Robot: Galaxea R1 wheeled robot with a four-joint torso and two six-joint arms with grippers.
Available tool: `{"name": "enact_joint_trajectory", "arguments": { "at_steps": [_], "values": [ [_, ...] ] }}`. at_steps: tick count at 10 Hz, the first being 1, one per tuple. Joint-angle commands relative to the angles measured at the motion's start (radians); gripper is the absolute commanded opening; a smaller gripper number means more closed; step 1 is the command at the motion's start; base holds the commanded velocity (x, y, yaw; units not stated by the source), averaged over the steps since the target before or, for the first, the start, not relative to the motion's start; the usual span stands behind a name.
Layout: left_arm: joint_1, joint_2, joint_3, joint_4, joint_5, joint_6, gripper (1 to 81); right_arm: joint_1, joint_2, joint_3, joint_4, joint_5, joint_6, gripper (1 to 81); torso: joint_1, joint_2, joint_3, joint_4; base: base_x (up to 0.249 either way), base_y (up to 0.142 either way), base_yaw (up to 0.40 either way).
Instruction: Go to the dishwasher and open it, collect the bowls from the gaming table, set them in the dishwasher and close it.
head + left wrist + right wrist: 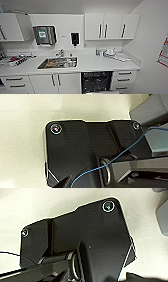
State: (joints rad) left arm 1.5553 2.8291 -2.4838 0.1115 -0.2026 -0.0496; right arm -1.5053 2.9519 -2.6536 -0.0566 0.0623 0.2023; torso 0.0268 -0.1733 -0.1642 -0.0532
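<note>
White counter (pixel 100 63) edge above open dishwasher (pixel 97 81) | sink (pixel 58 62) left | both tools: state cannot tell

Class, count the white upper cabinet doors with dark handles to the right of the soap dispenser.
3, side by side on the wall above the counter: left door, middle door, right door. None looks hidden.

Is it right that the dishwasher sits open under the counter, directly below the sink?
Not quite. The dishwasher is open under the counter, with its dark interior and racks showing, but it is not directly below the sink. It sits to the right of the sink, beside the drawers. The head view shows this.
</note>
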Motion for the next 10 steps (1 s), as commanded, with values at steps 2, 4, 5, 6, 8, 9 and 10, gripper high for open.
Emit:
{"name": "enact_joint_trajectory", "arguments": {
  "at_steps": [2, 4, 5, 6, 8, 9, 10],
  "values": [
    [-0.036, 0.004, -0.006, -0.004, 0.048, 0.002, 81.1, 0.05, -0.006, -0.003, -0.002, -0.052, -0.004, 81.1, -0.005, 0.029, 0.009, 0.0, 0.0, 0.0, 0.0],
    [-0.034, 0.049, -0.076, -0.038, 0.048, 0.002, 81.1, 0.047, -0.005, -0.005, -0.002, -0.052, -0.004, 81.1, -0.009, 0.066, 0.013, 0.0, 0.0, 0.0, 0.0],
    [-0.034, 0.07, -0.112, -0.055, 0.048, 0.002, 81.1, 0.05, -0.001, -0.005, 0.0, -0.052, -0.003, 81.1, -0.011, 0.074, 0.013, 0.0, 0.0, 0.0, 0.0],
    [-0.036, 0.099, -0.153, -0.106, 0.046, 0.002, 81.1, 0.052, 0.008, -0.009, 0.003, -0.052, 0.005, 81.1, -0.011, 0.072, 0.013, 0.0, 0.0, 0.0, 0.0],
    [-0.039, 0.139, -0.208, -0.196, 0.049, 0.004, 81.1, 0.049, 0.04, -0.064, 0.001, -0.052, 0.002, 81.1, -0.012, 0.072, 0.013, 0.0, 0.0, 0.0, 0.0],
    [-0.039, 0.142, -0.213, -0.187, 0.073, 0.004, 81.1, 0.047, 0.061, -0.098, 0.001, -0.052, 0.002, 81.1, -0.012, 0.072, 0.013, 0.0, 0.0, 0.0, 0.0],
    [-0.039, 0.149, -0.214, -0.187, 0.114, 0.004, 81.1, 0.047, 0.074, -0.12, 0.003, -0.052, 0.002, 81.1, -0.013, 0.073, 0.013, 0.0, 0.0, 0.0, 0.0]
  ]
}}
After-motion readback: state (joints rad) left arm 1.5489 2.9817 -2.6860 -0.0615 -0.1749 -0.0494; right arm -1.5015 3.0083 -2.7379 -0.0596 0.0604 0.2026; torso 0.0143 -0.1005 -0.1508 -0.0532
